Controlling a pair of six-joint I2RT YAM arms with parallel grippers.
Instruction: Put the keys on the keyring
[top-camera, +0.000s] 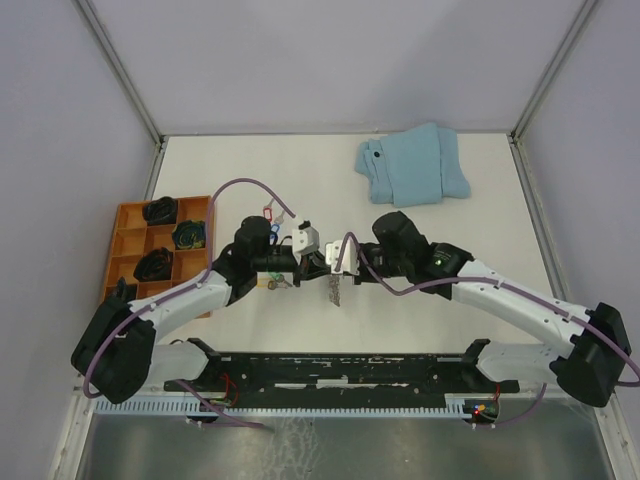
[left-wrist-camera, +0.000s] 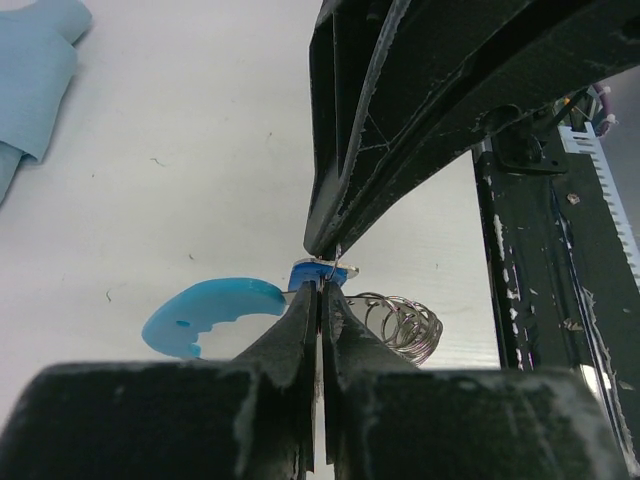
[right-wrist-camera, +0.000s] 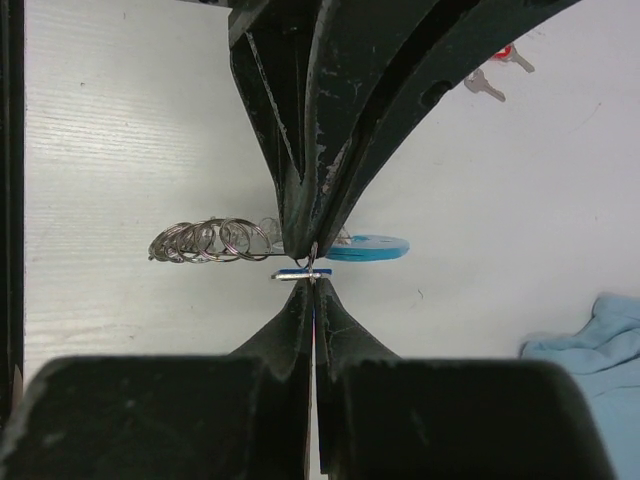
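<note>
The keyring shows as a coil of silver wire loops (left-wrist-camera: 402, 326) joined to a bright blue curved plastic piece (left-wrist-camera: 205, 312). My left gripper (left-wrist-camera: 320, 288) is shut on the wire between them. In the right wrist view the coil (right-wrist-camera: 205, 240) and the blue piece (right-wrist-camera: 368, 247) hang from the left gripper's tips. My right gripper (right-wrist-camera: 313, 284) is shut on a blue-tagged key (right-wrist-camera: 298, 272), tip to tip with the left one (top-camera: 308, 264). The key's small ring touches the keyring wire. Loose keys lie on the table (top-camera: 270, 212), one of them red-tagged (right-wrist-camera: 507, 52).
A folded light-blue cloth (top-camera: 415, 165) lies at the back right. An orange compartment tray (top-camera: 128, 212) with dark items stands at the left. More small tagged keys (top-camera: 272, 283) lie under the left arm. A black rail (top-camera: 330, 365) runs along the near edge.
</note>
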